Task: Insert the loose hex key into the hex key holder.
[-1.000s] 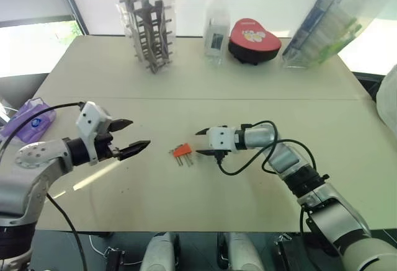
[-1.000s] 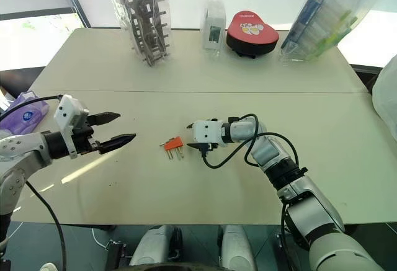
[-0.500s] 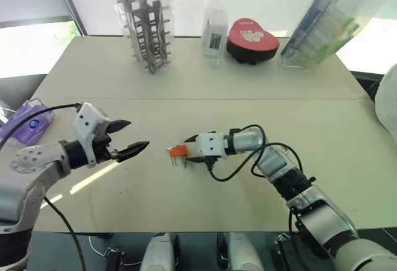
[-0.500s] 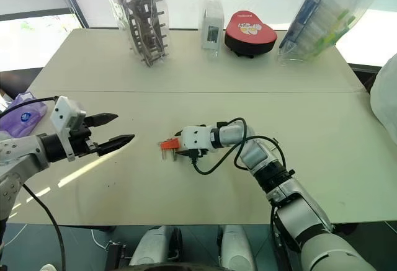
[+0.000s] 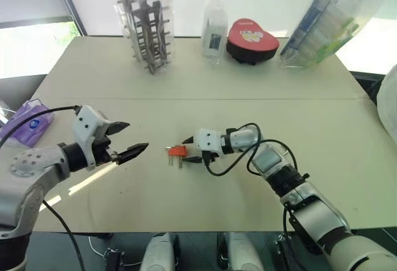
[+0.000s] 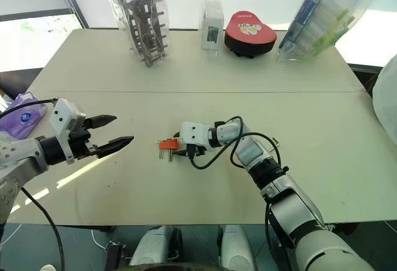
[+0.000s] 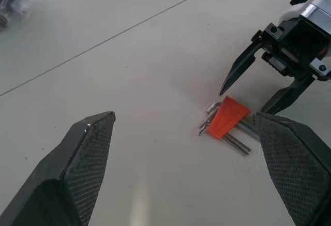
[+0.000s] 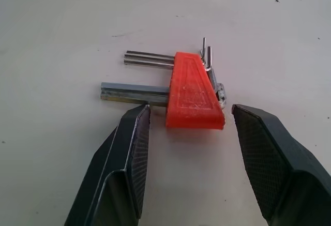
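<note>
Two black fingers of the right gripper (image 8: pixel 189 148) stand apart, straddling the hex key holder (image 8: pixel 192 91) without clamping it (one fingertip just beside its thickest key). That orange block lies flat on the table (image 5: pixel 186 66), near mid-width. Left of the holder, bare tabletop separates it from the left gripper (image 5: pixel 127 139), whose fingers gape wide, holding nothing.

Bare table (image 5: pixel 124 203) surrounds the hex key holder (image 5: pixel 177 151); clutter stands far back.
</note>
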